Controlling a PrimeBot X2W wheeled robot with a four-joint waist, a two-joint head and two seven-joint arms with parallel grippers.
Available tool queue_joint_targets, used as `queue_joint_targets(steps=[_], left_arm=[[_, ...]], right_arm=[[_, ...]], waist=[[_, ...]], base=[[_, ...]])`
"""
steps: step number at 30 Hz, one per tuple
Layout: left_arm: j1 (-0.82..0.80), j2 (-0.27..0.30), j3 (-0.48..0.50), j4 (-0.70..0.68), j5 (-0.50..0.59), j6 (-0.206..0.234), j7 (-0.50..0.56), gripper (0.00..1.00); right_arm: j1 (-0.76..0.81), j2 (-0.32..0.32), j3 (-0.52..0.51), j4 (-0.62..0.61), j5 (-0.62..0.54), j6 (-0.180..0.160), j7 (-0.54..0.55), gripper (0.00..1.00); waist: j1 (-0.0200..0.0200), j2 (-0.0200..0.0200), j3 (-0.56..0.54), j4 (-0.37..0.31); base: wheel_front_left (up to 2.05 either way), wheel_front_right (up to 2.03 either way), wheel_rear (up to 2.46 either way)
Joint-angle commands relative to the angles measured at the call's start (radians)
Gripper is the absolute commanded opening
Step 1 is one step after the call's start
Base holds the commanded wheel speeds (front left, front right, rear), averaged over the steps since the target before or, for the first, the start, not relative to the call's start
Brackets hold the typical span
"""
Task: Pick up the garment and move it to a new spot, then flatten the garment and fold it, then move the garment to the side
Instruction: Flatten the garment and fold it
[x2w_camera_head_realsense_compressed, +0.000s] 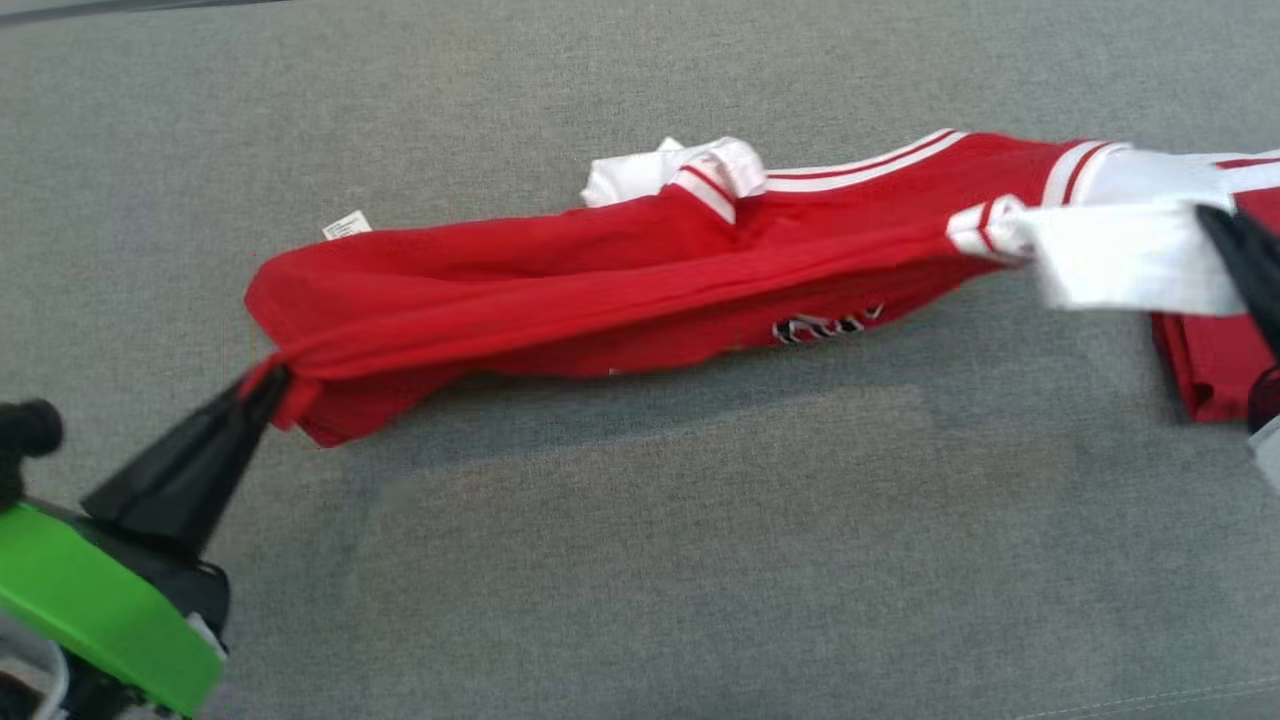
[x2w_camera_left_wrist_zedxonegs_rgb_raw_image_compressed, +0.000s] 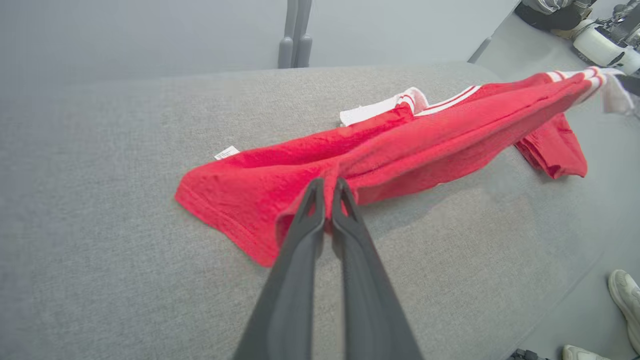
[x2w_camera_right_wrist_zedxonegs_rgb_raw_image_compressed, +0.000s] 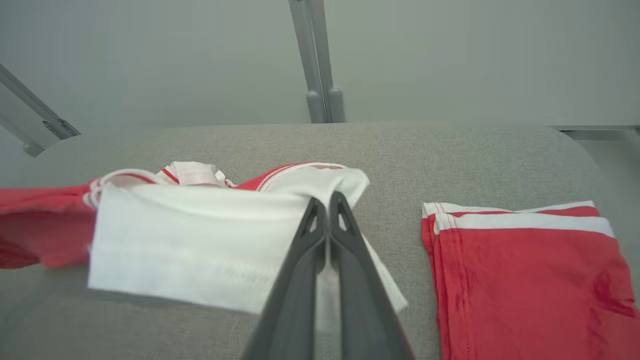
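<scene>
Garment: a red garment with white striped trim, drawn out into a long band between the two grippers. Its near fold hangs just above the grey padded surface and throws a shadow on it. Its far part lies on that surface, well in from the far edge.

Left arm: the left gripper slants up from the near left. Its two dark fingers are pressed together on a bunched red hem corner at the garment's left end. A green cover wraps the wrist behind them.

Right arm: the right gripper reaches in from the right edge, fingers closed tight on the white sleeve (blurred in the head view).

Writing: black-and-white lettering sits on the red front, too creased to read. A small white tag pokes out at the far left hem, its print too small to make out.

Neighbour: a folded garment, red with white bands, lies flat near the right edge, just beside the held sleeve.

Floor: a person's pale shoe stands past the surface's edge.
</scene>
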Motion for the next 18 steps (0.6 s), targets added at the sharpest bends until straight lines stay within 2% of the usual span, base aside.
queue_joint_targets(steps=[1,4,7,12,17,18], left_arm=[[-0.04,0.023,0.029,-0.003,-0.011,-0.001,0.008,0.0],[-0.137,0.061,0.08,0.019,-0.069,-0.014,0.034,0.0],[-0.288,0.115,0.118,0.091,-0.091,-0.024,0.057,0.0],[-0.656,0.168,0.063,0.283,-0.025,-0.05,0.055,0.0],[-1.065,0.101,-0.081,0.559,0.112,-0.082,-0.049,0.0],[-1.225,0.068,-0.126,0.674,0.169,-0.094,-0.129,0.0]], right_arm=[[-0.033,0.0,-0.029,-0.004,-0.003,0.0,0.001,0.0],[-0.119,0.025,-0.081,0.005,-0.001,0.0,0.017,0.0],[-0.25,0.066,-0.08,0.052,-0.004,-0.001,0.046,0.0],[-0.597,0.139,-0.069,0.196,-0.112,-0.001,0.093,0.0],[-1.022,0.245,-0.113,0.408,-0.298,-0.001,0.058,0.0],[-1.172,0.27,-0.115,0.498,-0.361,-0.001,0.011,0.0]], waist=[[-0.0001,0.0075,0.035,0.008],[-0.0001,0.0075,0.088,0.024],[-0.0001,0.0075,0.149,0.031],[-0.0001,0.0075,0.257,0.06],[-0.0001,0.0075,0.362,0.1],[-0.0001,0.0075,0.396,0.111]], base=[[0.0,0.0,0.0],[0.0,0.0,0.0],[0.0,0.0,0.0],[0.0,0.0,0.0],[0.0,0.0,0.0],[0.0,0.0,0.0]])
